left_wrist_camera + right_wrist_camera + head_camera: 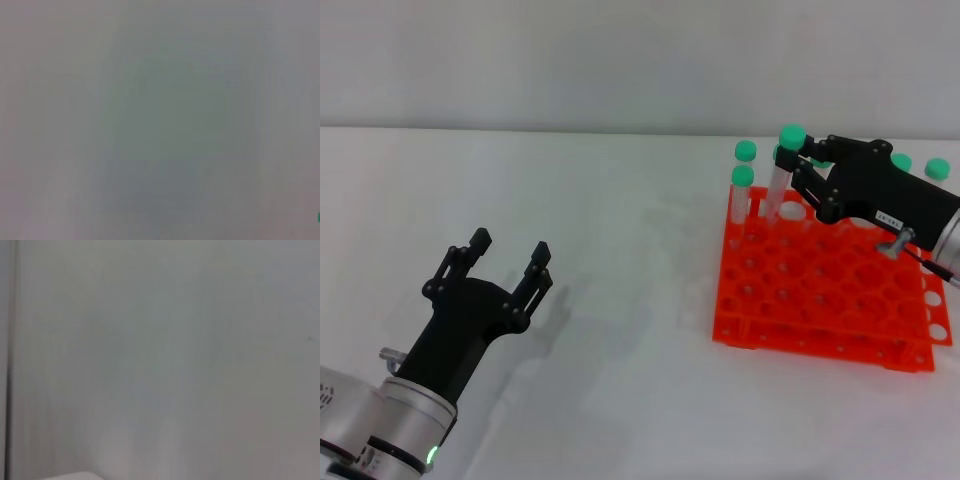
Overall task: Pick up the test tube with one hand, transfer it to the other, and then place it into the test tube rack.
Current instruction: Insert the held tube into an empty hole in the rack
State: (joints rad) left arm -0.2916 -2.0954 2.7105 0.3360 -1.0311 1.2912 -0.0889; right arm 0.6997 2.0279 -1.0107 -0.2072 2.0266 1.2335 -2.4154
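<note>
The orange-red test tube rack (pixel 820 290) stands on the white table at the right of the head view. My right gripper (pixel 798 160) hovers over the rack's far left part, shut on a clear test tube (pixel 779 185) just under its green cap. The tube is nearly upright, and its lower end reaches a hole in the rack's back rows. My left gripper (pixel 508 252) is low at the near left, open and holding nothing, far from the rack. Both wrist views show only a blurred grey surface.
Other green-capped tubes stand in the rack: two at its far left corner (pixel 743 178) and two (pixel 938 168) behind my right gripper at the far right. White table (pixel 620 200) stretches between my left gripper and the rack.
</note>
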